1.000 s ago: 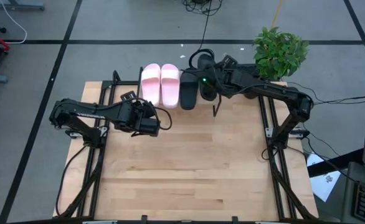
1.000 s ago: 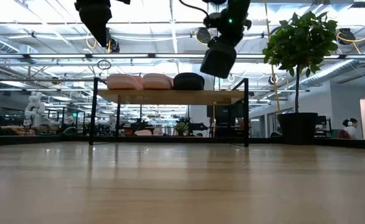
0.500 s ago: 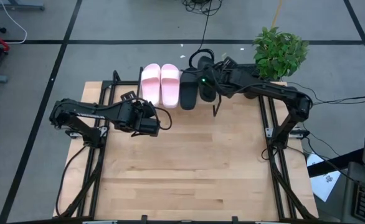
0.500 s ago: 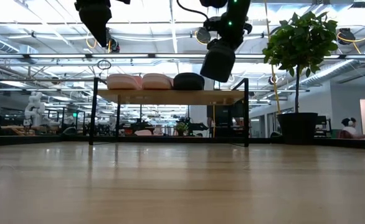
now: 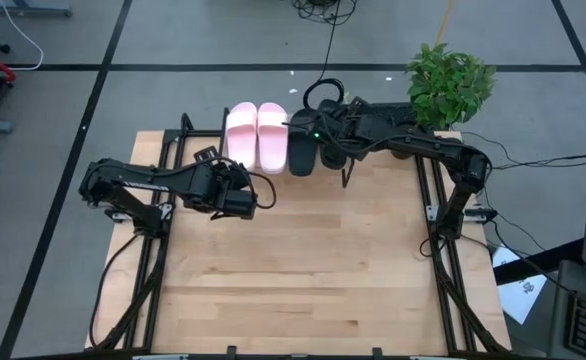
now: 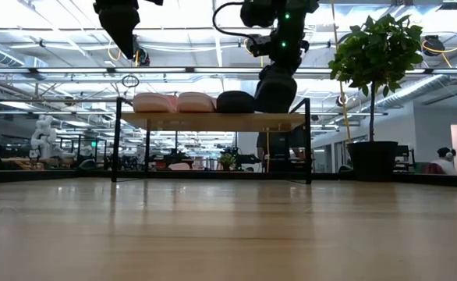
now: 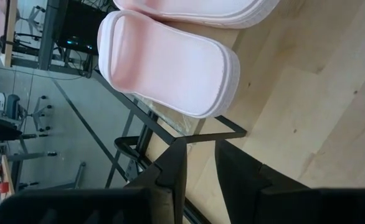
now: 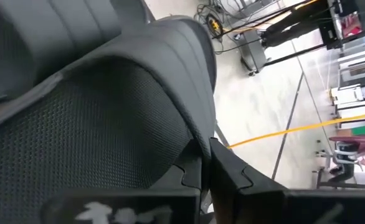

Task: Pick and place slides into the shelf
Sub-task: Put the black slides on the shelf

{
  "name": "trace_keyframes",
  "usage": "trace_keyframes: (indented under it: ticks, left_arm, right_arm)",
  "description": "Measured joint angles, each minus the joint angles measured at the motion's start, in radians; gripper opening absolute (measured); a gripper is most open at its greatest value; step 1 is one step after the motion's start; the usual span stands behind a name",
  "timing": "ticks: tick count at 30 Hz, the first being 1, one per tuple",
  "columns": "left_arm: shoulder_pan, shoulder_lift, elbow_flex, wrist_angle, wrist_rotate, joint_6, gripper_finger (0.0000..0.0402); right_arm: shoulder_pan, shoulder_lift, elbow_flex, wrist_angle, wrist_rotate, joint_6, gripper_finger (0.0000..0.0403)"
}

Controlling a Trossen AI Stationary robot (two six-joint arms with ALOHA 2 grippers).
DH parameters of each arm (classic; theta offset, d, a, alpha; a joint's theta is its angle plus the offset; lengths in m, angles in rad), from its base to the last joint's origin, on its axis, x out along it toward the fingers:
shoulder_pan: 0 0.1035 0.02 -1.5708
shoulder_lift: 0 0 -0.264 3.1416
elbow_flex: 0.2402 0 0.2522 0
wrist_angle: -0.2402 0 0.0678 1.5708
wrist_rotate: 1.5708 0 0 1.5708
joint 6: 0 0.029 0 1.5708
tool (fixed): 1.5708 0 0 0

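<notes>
A: The slides first, from the high view: two pink slides lie side by side on the shelf at the worktop's far edge, a black slide lies next to them, and your right tool has the second black slide over the slot beside it.

B: And my left arm?

A: Your left tool waits over the worktop, in front of the shelf and clear of it. I'd judge that it is parked there to leave the right arm room.

B: What does the low view give me?

A: The pink slides and the black slide sit on the shelf's board. The second black slide hangs toe-down from the right tool, its lower end at about board level near the right-hand post. It looks tilted so that one end can land first. I can't tell whether it touches yet.

B: Left wrist view?

A: Your left tool holds nothing. Its fingers stand a narrow gap apart, pointing toward a pink slide on the board.

B: Right wrist view?

A: The second black slide fills the picture. Its edge runs down between your right tool's fingers, which are closed tight on it. That pinch on the rim is likely why the sandal dangles steeply.
</notes>
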Motion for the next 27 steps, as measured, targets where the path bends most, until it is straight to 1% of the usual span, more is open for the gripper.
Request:
trace_keyframes:
  ticks: [3, 16, 27]
  left_arm:
    - [0.0, 0.0, 0.0, 0.0, 0.0, 0.0, 0.0088]
    - [0.0, 0.0, 0.0, 0.0, -0.001, 0.0, 0.0088]
    - [0.0, 0.0, 0.0, 0.0, -0.002, 0.0, 0.0088]
  right_arm:
    - [0.0, -0.001, 0.0, 0.002, 0.017, -0.007, 0.0]
    - [0.0, -0.001, 0.0, -0.024, 0.014, -0.028, 0.0]
    - [0.0, -0.001, 0.0, -0.043, 0.015, -0.01, 0.0]
